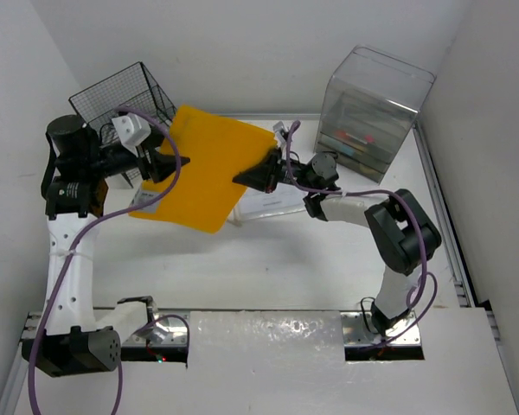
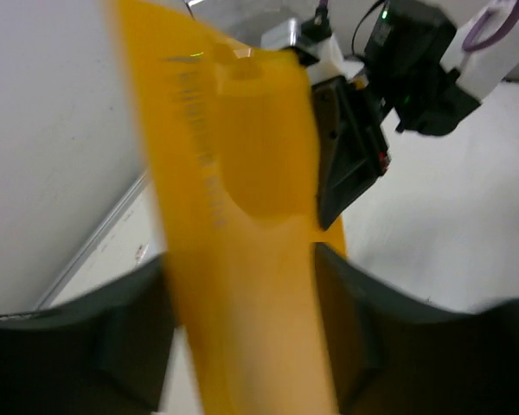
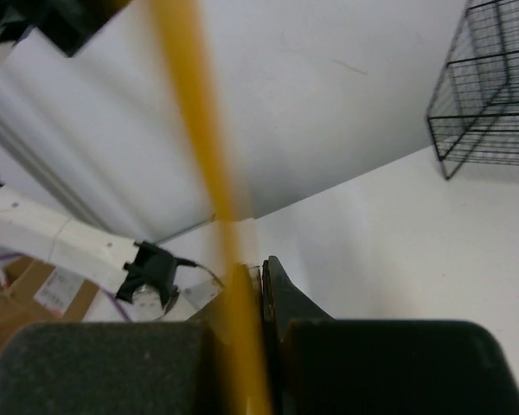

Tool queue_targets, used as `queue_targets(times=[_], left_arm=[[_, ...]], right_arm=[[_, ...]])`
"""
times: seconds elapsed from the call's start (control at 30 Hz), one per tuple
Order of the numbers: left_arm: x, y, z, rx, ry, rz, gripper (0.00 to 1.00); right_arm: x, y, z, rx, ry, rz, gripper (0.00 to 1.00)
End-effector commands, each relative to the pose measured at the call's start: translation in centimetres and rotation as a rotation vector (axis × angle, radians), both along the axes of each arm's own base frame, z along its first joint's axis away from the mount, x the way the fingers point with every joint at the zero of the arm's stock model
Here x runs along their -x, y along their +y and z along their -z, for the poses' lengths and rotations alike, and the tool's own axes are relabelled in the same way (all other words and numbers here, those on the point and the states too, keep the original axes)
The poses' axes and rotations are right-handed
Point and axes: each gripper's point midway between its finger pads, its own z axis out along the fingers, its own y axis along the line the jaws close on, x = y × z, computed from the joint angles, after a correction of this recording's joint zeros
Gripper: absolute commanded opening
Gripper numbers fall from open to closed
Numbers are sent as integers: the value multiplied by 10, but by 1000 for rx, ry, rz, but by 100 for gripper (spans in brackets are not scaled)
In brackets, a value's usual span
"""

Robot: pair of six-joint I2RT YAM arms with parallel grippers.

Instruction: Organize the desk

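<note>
The right gripper point(image 1: 246, 177) is closed tight on the right edge of a thin yellow folder point(image 1: 209, 169). The left gripper point(image 1: 173, 163) has fingers on both sides of the folder's left edge, but they are open and do not press it. The print on the folder is unreadable. Below lies the desk point(image 1: 285, 259), white with silver rails, its lower middle empty. A wire basket point(image 1: 125, 95) stands at upper left and a clear drawer box point(image 1: 372, 108) at upper right.

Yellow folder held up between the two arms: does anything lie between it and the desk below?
Yes: white papers lie on the desk under the right edge of the yellow folder, just below the right gripper, which is clamped on that edge. Whatever else lies beneath the folder is hidden.
</note>
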Motion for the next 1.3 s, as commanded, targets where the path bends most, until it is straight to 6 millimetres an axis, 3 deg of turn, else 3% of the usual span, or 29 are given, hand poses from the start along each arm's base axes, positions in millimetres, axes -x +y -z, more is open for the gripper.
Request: queue_targets(times=[0.0, 0.13, 0.2, 0.23, 0.27, 0.3, 0.33, 0.5, 0.53, 0.6, 0.63, 0.67, 0.7, 0.73, 0.77, 0.8, 0.83, 0.9, 0.93, 1.0, 1.03, 1.17, 1.27], left_arm=[[8, -2, 24, -75, -16, 50, 63], [4, 0, 31, -97, 2, 35, 70], [1, 1, 32, -103, -1, 36, 60], [0, 1, 32, -104, 2, 38, 51], [-1, 1, 31, -103, 4, 38, 32], [0, 1, 31, -101, 5, 41, 20], [-1, 1, 31, -97, 10, 39, 1], [1, 0, 28, -79, 18, 30, 0], [0, 0, 24, -56, 15, 12, 0], [-4, 3, 18, -38, 0, -33, 0], [-7, 3, 10, -20, -25, -51, 0], [-9, 6, 7, -18, -33, -77, 0], [-12, 7, 3, -12, -34, -93, 0], [-16, 9, -3, 1, -36, -117, 0], [-23, 14, -7, 3, -47, -155, 0], [-26, 17, -11, 4, -60, -177, 0], [-31, 20, -18, 8, -87, -202, 0], [-42, 31, -28, 5, -115, -263, 0], [-48, 35, -32, 2, -127, -277, 0], [-55, 47, -47, -2, -168, -310, 0], [-65, 54, -52, 6, -181, -325, 0], [-87, 95, -87, 53, -237, -376, 0], [-106, 113, -113, 86, -297, -409, 0]], right_arm=[[56, -12, -85, -216, -429, -77, 0], [70, -14, -87, -208, -462, -138, 0], [74, -14, -86, -197, -472, -157, 0], [75, -15, -86, -194, -476, -161, 0], [75, -15, -85, -189, -472, -161, 0], [75, -15, -85, -185, -482, -156, 0], [74, -14, -82, -172, -469, -154, 0], [57, -9, -67, -103, -451, -88, 0], [48, -8, -59, -64, -404, -52, 5], [36, -8, -50, -20, -430, 14, 43], [30, -8, -34, 32, -382, 42, 57], [20, -12, -36, 45, -375, 110, 66], [12, -15, -31, 76, -403, 164, 99], [4, -19, -13, 141, -352, 206, 99], [-1, -25, -15, 165, -355, 260, 99], [-19, -35, -10, 209, -367, 370, 99], [-24, -42, 8, 279, -325, 408, 99], [-38, -61, 10, 339, -337, 530, 99], [-37, -68, 21, 378, -320, 551, 99], [-35, -79, 21, 399, -351, 593, 99], [-31, -85, 33, 424, -347, 595, 99], [-16, -90, 44, 444, -364, 567, 99], [-6, -89, 52, 438, -361, 535, 99]])
